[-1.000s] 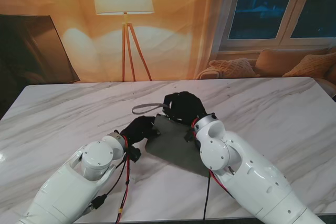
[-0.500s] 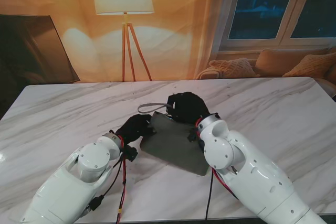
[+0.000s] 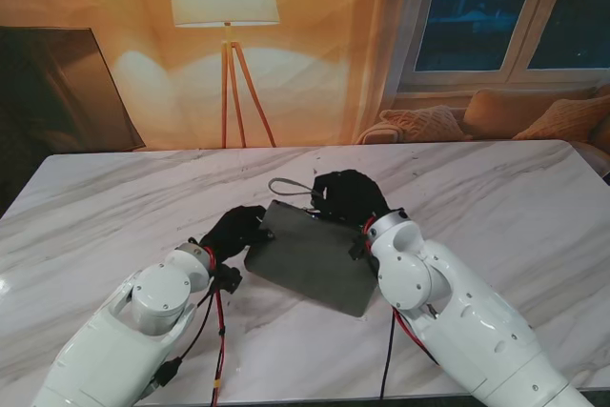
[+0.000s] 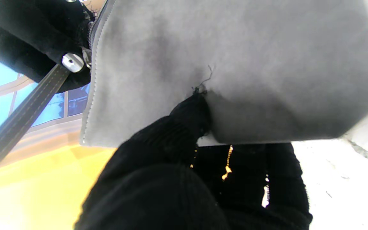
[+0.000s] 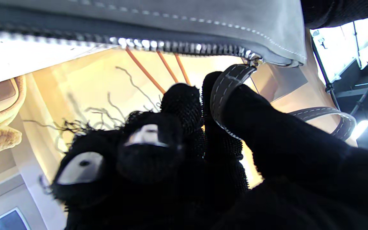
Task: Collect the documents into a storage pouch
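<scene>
A flat grey pouch (image 3: 310, 256) sits between my two black-gloved hands, its far edge carrying a zip (image 5: 158, 44) and a grey wrist strap (image 3: 289, 185). My left hand (image 3: 233, 229) pinches the pouch's left corner, with the thumb (image 4: 187, 121) pressed on the grey face (image 4: 228, 64). A thin white edge (image 4: 207, 140) shows under that corner. My right hand (image 3: 348, 197) is at the far edge by the zip's end, fingers (image 5: 184, 105) closed around the strap (image 5: 225, 86). Whether the zip is open I cannot tell.
The white marble table (image 3: 496, 197) stretches wide on both sides. Red and black cables (image 3: 221, 331) hang from my left forearm. A floor lamp (image 3: 227, 7), a dark screen (image 3: 57, 88) and sofa cushions (image 3: 534, 116) stand beyond the far edge.
The pouch has slid a little to the left. The strap loop has shifted to the right. The hands moved apart, the left drawing slightly left.
</scene>
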Controlling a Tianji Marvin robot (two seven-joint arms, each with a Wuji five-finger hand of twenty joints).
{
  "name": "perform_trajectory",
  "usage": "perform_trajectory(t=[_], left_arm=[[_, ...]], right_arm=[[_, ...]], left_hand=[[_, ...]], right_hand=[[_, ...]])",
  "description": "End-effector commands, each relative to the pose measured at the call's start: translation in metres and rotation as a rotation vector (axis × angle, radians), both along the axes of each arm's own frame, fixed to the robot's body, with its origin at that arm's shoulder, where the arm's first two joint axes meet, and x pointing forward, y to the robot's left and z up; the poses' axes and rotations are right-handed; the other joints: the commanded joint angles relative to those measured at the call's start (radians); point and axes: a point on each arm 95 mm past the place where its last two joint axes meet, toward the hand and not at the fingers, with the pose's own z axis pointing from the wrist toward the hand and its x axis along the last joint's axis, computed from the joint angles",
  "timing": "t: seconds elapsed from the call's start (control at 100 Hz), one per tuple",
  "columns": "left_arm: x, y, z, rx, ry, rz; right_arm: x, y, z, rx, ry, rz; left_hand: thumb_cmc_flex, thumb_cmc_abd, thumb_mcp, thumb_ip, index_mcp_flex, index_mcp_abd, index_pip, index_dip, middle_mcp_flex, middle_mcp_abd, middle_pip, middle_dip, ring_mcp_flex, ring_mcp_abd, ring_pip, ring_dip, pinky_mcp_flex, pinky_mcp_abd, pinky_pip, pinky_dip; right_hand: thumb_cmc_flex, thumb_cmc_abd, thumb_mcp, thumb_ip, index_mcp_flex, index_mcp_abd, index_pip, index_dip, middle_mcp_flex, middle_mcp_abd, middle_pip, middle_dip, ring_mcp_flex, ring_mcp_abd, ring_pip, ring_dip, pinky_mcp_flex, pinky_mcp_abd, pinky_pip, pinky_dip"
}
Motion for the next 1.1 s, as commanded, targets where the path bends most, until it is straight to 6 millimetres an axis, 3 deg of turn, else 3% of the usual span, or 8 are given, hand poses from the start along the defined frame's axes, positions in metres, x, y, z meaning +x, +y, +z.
perform_trajectory(t=[0.0,1.09], left_arm=[[-0.002,0.005,0.004,-0.004,-0.007,-0.008],[-0.033,0.058,0.034,0.098,-0.162,0.065]], right_arm=[[0.002,-0.007,-0.005,-0.019,0.014,-0.018],[-0.015,-0.075,-0.030,-0.102,-0.012,-0.103]], left_hand=[[0.049,0.074,0.038,0.021,0.132,-0.016,0.213,0.153,0.056,-0.026,0.026,0.007,0.037,0.110,0.010,0.000,-0.023,-0.050,0.020,0.008],[0.046,0.075,0.036,0.021,0.138,-0.033,0.207,0.197,0.065,-0.035,0.021,0.017,0.049,0.098,0.010,0.000,-0.011,-0.050,0.024,-0.004]], right_hand=[[0.054,0.006,0.078,0.032,0.063,-0.011,0.074,0.052,0.047,0.112,0.035,0.016,0.035,-0.066,0.037,0.004,0.027,-0.009,0.088,0.006],[0.061,0.018,0.065,0.037,0.077,-0.027,0.050,0.102,0.043,0.104,0.037,0.042,0.036,-0.080,0.037,0.018,0.016,-0.012,0.061,0.015]])
